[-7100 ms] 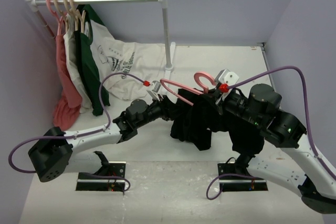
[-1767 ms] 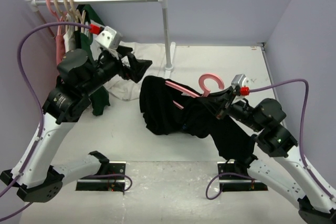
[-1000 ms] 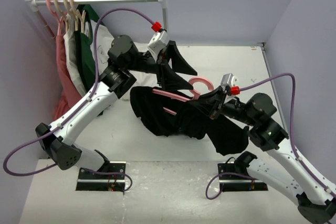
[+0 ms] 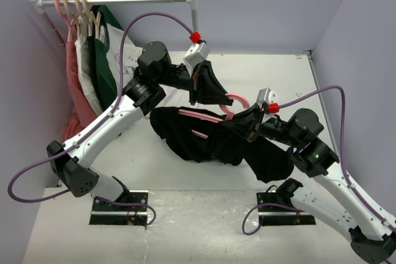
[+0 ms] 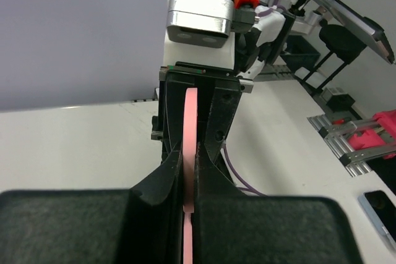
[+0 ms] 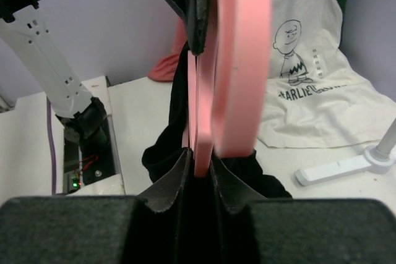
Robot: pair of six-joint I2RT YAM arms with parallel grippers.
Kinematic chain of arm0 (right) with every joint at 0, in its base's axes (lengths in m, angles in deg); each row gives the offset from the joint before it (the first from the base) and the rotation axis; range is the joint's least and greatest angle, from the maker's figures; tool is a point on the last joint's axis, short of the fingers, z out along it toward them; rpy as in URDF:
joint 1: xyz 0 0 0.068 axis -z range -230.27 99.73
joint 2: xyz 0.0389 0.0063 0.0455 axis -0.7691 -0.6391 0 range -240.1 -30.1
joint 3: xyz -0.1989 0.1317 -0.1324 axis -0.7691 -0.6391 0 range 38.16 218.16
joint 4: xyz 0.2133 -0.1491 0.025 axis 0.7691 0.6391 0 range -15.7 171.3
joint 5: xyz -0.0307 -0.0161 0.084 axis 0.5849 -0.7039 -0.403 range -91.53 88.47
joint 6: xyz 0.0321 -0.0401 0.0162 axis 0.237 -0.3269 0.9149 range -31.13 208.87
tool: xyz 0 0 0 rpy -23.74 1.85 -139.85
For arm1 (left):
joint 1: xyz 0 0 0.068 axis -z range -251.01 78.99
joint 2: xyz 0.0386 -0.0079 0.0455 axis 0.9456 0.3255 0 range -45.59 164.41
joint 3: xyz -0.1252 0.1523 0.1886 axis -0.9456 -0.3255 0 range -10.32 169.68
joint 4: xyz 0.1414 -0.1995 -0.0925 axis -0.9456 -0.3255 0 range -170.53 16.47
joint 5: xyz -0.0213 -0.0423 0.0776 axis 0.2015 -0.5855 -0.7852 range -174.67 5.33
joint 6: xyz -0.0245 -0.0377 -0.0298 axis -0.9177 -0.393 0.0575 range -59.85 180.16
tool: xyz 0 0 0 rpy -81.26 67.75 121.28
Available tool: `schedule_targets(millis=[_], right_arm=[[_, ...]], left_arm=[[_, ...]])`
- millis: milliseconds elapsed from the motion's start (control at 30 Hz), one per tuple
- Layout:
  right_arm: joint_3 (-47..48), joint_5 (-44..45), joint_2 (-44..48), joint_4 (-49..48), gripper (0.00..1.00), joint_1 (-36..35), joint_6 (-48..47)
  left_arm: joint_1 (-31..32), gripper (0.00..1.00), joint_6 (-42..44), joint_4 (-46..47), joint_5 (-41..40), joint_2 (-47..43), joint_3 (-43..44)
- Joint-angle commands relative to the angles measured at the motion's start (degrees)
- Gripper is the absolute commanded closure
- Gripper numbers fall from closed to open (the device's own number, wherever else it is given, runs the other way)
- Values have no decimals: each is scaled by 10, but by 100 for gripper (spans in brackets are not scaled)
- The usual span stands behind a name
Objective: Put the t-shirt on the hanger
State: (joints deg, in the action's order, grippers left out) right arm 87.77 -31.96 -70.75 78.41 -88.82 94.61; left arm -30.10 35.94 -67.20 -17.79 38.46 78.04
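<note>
As left fingers point(image 4: 213, 91) pinch hanger point(image 4: 198, 114), t-shirt point(image 4: 185, 137) drapes well inside table point(image 4: 266, 72) edges.

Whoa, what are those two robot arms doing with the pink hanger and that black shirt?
Both arms are holding one pink hanger between them. The left gripper is shut on it near the curved hook, and the right gripper is shut on it from the other side. A black t-shirt hangs bunched around the hanger. It does not look neatly spread over the hanger yet.
</note>
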Motion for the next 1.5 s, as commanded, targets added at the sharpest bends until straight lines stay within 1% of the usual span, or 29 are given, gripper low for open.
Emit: schedule_targets(millis=[0, 33, 100, 167, 233, 267, 300, 367, 433, 533, 633, 733, 867, 900, 967, 1033, 1100, 1167, 1233, 1300, 1333, 1400, 1467], right_arm=[[16, 35, 17, -19, 71, 1, -16], [10, 49, 21, -15, 61, 2, -18], [1, 54, 29, -11, 60, 3, -20], [-9, 73, 45, 2, 55, 3, -22], [-16, 103, 61, 19, 46, 3, -23], [-18, 137, 77, 36, 42, 3, -23], [-22, 153, 86, 44, 34, 3, -22], [-25, 190, 108, 72, 31, 3, -25], [-21, 227, 124, 101, 30, 3, -27], [-7, 278, 126, 155, 31, 3, -24], [6, 303, 126, 208, 34, 3, -22], [-24, 336, 145, 210, 34, 3, -10], [-33, 434, 149, 212, 31, 3, 15], [-34, 440, 153, 212, 31, 4, 16], [-38, 423, 165, 210, 31, 3, 21], [-45, 403, 174, 203, 31, 4, 18], [-53, 368, 176, 196, 34, 4, 15], [-55, 338, 171, 188, 57, 3, 12], [-53, 327, 163, 188, 69, 3, 11], [-54, 329, 159, 181, 78, 3, 10], [-54, 330, 157, 175, 80, 4, 10], [-58, 349, 151, 163, 100, 3, 9], [-59, 368, 146, 159, 100, 4, 13]], left_arm=[[-12, 100, 26, -47, -29, -4, 41], [-20, 100, 27, -53, -29, -10, 46], [-37, 100, 34, -67, -22, -15, 56], [-61, 100, 42, -107, -20, -21, 68], [-78, 100, 43, -114, -13, -29, 71], [-92, 100, 41, -115, -11, -31, 68], [-98, 100, 41, -116, -6, -36, 67], [-110, 100, 40, -116, -5, -44, 64], [-118, 100, 37, -113, -10, -51, 63], [-126, 100, 33, -109, -20, -62, 69], [-136, 100, 25, -108, -21, -69, 88], [-144, 100, 30, -130, -18, -72, 121], [-155, 100, 58, -178, -32, -72, 159], [-158, 100, 69, -197, -40, -71, 176], [-163, 100, 96, -255, -62, -70, 203], [-163, 100, 105, -269, -77, -71, 213], [-163, 100, 103, -266, -77, -76, 211], [-163, 100, 95, -254, -73, -80, 206], [-163, 100, 90, -248, -77, -82, 204], [-163, 100, 80, -241, -74, -83, 204], [-163, 100, 79, -238, -72, -84, 204], [-163, 100, 77, -237, -75, -85, 207], [-164, 100, 83, -245, -85, -88, 210]])
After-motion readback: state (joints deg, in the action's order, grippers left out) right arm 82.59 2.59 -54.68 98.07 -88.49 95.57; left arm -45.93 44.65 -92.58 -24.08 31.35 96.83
